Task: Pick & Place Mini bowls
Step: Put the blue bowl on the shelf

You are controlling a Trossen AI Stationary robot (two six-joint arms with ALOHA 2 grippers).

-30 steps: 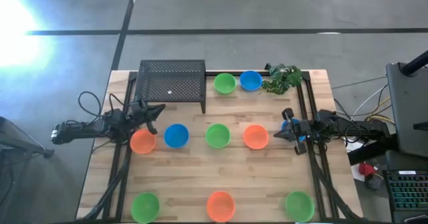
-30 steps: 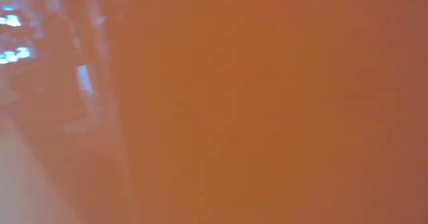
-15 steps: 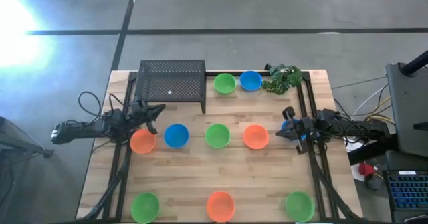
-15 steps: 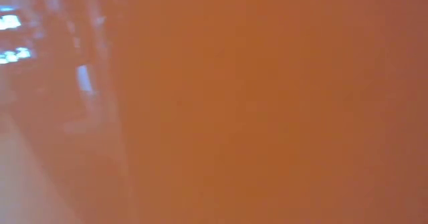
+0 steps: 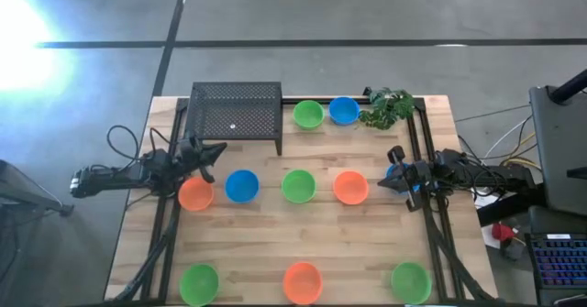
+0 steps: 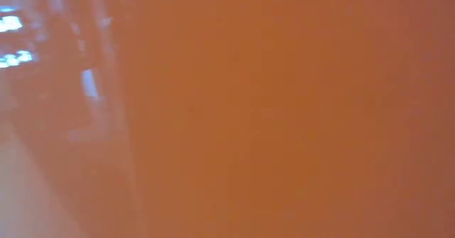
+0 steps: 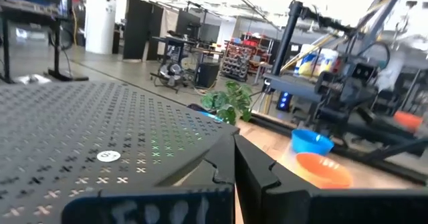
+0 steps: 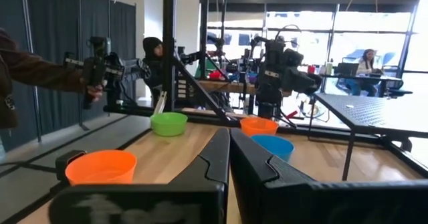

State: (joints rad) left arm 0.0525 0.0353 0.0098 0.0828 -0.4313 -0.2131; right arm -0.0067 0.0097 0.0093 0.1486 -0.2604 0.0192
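Several mini bowls sit upright on their bases on the wooden table (image 5: 266, 243). A green bowl (image 5: 308, 115) and a blue bowl (image 5: 344, 110) stand at the far side. The middle row has an orange bowl (image 5: 195, 194), a blue one (image 5: 242, 186), a green one (image 5: 298, 186) and an orange one (image 5: 350, 187). Green (image 5: 199, 282), orange (image 5: 303, 282) and green (image 5: 410, 281) bowls line the near edge. My left gripper (image 5: 220, 148) (image 7: 235, 164) is shut and level at the left, just beyond the left orange bowl. My right gripper (image 5: 381, 186) (image 8: 229, 150) is shut and level at the right, beside the right orange bowl.
A black wire-mesh stand (image 5: 236, 112) (image 7: 100, 144) stands at the far left, close to my left gripper. A leafy plant sprig (image 5: 387, 107) lies at the far right. An orange blur (image 6: 284, 110) fills the low view. Black frame rails (image 5: 424, 151) run along both table sides.
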